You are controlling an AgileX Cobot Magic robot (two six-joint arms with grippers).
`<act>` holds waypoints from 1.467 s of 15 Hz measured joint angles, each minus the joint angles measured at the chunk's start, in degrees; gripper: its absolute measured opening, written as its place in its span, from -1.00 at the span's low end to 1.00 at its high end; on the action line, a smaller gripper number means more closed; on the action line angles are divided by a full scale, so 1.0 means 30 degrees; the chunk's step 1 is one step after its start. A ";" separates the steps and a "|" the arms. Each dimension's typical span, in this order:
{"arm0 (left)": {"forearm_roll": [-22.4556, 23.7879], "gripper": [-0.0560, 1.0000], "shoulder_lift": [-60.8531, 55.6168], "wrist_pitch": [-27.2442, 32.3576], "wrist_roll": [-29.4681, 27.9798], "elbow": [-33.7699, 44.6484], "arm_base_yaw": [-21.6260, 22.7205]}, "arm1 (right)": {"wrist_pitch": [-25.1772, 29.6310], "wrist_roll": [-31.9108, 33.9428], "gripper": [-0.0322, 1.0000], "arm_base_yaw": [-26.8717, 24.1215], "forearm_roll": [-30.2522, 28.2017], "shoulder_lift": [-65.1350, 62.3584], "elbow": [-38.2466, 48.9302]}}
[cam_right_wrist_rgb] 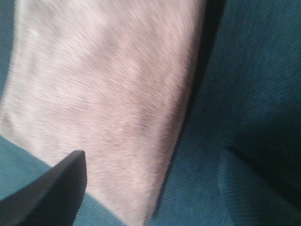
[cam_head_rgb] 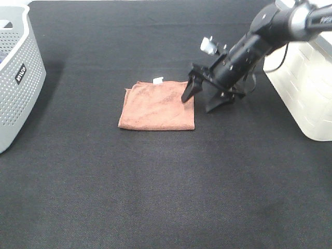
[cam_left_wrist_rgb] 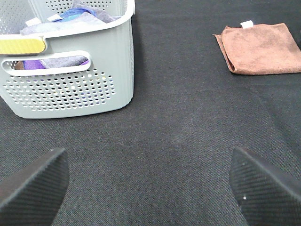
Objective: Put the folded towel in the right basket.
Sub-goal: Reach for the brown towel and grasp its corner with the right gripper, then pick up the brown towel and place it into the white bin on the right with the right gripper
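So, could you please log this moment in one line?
right gripper: open, straddling brown towel edge | left gripper: open, empty | brown towel: flat, outside right basket

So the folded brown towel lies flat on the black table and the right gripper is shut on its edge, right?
Not shut. In the exterior high view the right gripper is open, jaws spread astride the right edge of the towel. The towel does lie flat on the black table.
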 joint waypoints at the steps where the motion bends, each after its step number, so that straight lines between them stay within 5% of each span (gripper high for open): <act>1: 0.0000 0.77 0.0000 0.0000 0.0000 0.0000 0.0000 | 0.0019 -0.0210 0.47 0.0000 0.0191 0.0210 -0.0038; 4: 0.0000 0.77 0.0000 0.0000 0.0000 0.0000 0.0000 | 0.0076 -0.0363 0.46 -0.0019 0.0477 0.0363 -0.0153; 8: 0.0000 0.77 0.0000 0.0000 0.0000 0.0000 0.0000 | -0.0019 -0.0611 -0.04 -0.0019 0.1623 0.0821 -0.0229; 12: 0.0000 0.77 0.0000 0.0000 0.0000 0.0000 0.0000 | -0.0248 -0.1299 -0.26 0.0497 0.2368 0.0974 -0.0229; 15: 0.0000 0.77 0.0000 0.0000 0.0000 0.0000 0.0000 | -0.0363 -0.1394 -0.92 0.0573 0.2406 0.0993 -0.0229; 22: 0.0000 0.77 0.0000 0.0000 0.0000 0.0000 0.0000 | -0.0153 -0.1394 -0.94 0.0573 0.2005 -0.0649 -0.0229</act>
